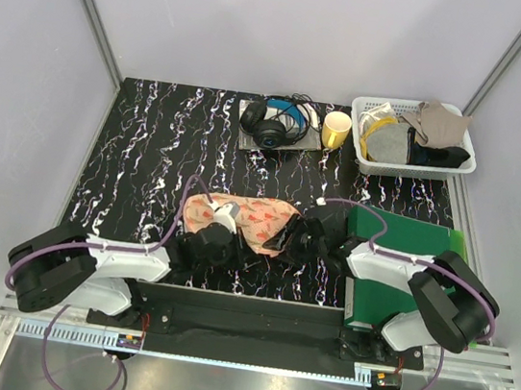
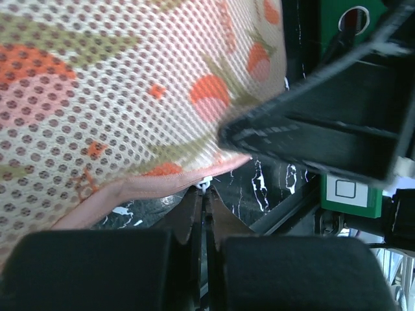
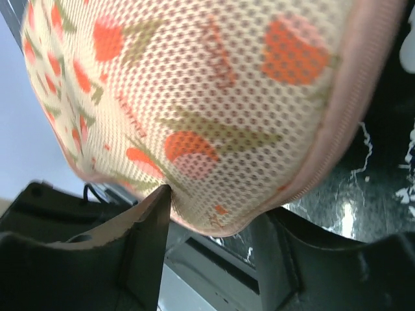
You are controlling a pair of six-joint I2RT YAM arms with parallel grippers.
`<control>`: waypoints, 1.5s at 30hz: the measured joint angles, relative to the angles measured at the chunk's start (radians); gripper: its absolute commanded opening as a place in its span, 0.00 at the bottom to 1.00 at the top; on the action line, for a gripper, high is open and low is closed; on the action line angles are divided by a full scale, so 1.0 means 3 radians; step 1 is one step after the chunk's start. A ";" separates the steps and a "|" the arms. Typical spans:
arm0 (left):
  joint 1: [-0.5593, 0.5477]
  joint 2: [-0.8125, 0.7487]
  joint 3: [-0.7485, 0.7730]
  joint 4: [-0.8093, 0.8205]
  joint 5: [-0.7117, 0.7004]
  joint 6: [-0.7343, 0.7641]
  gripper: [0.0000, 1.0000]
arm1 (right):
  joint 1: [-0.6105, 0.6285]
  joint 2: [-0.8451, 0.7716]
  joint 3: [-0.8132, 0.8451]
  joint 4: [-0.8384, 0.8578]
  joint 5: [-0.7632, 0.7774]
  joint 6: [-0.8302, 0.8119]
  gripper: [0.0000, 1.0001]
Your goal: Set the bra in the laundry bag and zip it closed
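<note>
- Peach-pink mesh laundry bag with red-green print (image 1: 243, 217) lies on the black marbled tabletop (image 1: 152, 141); the bra is out of sight, presumably inside.
- Right gripper (image 3: 216, 207): jaws closing on one lobe, likely to brace it.
- Left gripper (image 2: 204, 197): jaws pressed together at the pink zipper edging (image 2: 142, 191), ready for zipping.

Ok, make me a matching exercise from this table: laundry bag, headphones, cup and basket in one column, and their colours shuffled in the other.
Things:
1. laundry bag
2. headphones
3. cup
4. basket

Colours:
A. white
B. peach with a red print
C. yellow
D. black and blue

Pairs: 1-B, 2-D, 3-C, 4-A
</note>
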State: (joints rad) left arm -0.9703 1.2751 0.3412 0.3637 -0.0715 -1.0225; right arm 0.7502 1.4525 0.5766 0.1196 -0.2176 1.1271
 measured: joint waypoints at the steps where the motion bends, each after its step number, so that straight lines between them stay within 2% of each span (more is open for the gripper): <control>1: -0.0006 -0.0022 0.0000 -0.0010 -0.0003 0.0000 0.00 | 0.0001 0.0033 -0.0001 0.0038 0.0032 0.0028 0.40; 3: -0.0013 -0.0097 0.0000 -0.0042 -0.0015 0.0001 0.00 | 0.0004 0.0070 -0.0001 0.0098 0.0085 0.0070 0.26; 4: -0.0013 -0.0144 -0.0005 -0.0051 -0.0027 0.0003 0.00 | 0.0004 0.0076 -0.0001 0.0121 0.0094 0.0088 0.13; 7: -0.0011 -0.0305 -0.0066 -0.0103 -0.0076 0.0003 0.00 | 0.0000 0.0076 -0.0001 0.0238 0.0072 0.0127 0.04; 11: 0.0074 -0.0669 -0.0267 -0.0266 -0.0158 0.0003 0.00 | -0.0083 0.0075 -0.0042 0.0314 -0.0004 0.0088 0.03; 17: 0.0586 -0.1676 -0.0696 -0.0857 -0.0195 0.0037 0.00 | -0.0462 0.0113 -0.0027 0.0187 -0.0086 -0.0337 0.03; 20: 0.0645 -0.1989 -0.0716 -0.1055 -0.0211 0.0071 0.00 | -0.0516 0.0390 0.0340 -0.0018 -0.0188 -0.0633 0.24; 21: 0.0647 -0.2036 -0.0717 -0.1083 -0.0209 0.0079 0.00 | -0.0516 0.0547 0.0551 -0.0088 -0.0234 -0.0736 0.40; 23: 0.0654 -0.2012 -0.0717 -0.1066 -0.0189 0.0079 0.00 | -0.0511 0.0746 0.0835 -0.0189 -0.0284 -0.0844 0.53; 24: 0.0656 -0.1948 -0.0717 -0.1047 -0.0175 0.0078 0.00 | -0.0507 0.0818 0.0964 -0.0256 -0.0295 -0.0896 0.63; 27: 0.0655 -0.1563 -0.0717 -0.0917 -0.0106 0.0065 0.00 | -0.0481 0.0825 0.1087 -0.0385 -0.0304 -0.0951 0.73; 29: 0.0655 -0.1383 -0.0716 -0.0832 -0.0066 0.0060 0.00 | -0.0462 0.0765 0.1001 -0.0390 -0.0296 -0.0910 0.75; 32: 0.0654 -0.1169 -0.0698 -0.0670 0.0001 0.0050 0.00 | -0.0387 0.0493 0.0584 -0.0345 -0.0266 -0.0730 0.76; 36: 0.0565 -0.0888 -0.0608 -0.0439 0.0058 0.0011 0.00 | -0.0065 0.0196 0.0123 -0.0118 -0.0173 -0.0328 0.77; 39: 0.0398 -0.0765 -0.0528 -0.0323 0.0064 -0.0025 0.00 | 0.0182 0.0230 0.0019 0.0259 -0.0102 -0.0004 0.76; 43: 0.0198 -0.0749 -0.0490 -0.0220 0.0051 -0.0098 0.00 | 0.0295 0.0470 0.0023 0.0772 -0.0036 0.0289 0.73; 45: 0.0141 -0.0758 -0.0490 -0.0214 0.0037 -0.0114 0.00 | 0.0303 0.0608 0.0023 0.0941 -0.0022 0.0387 0.67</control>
State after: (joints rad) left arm -0.9279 1.0477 0.1944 0.2996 -0.0605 -1.0569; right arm 0.8410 1.6348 0.5835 0.4019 -0.2241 1.2430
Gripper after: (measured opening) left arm 0.012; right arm 0.740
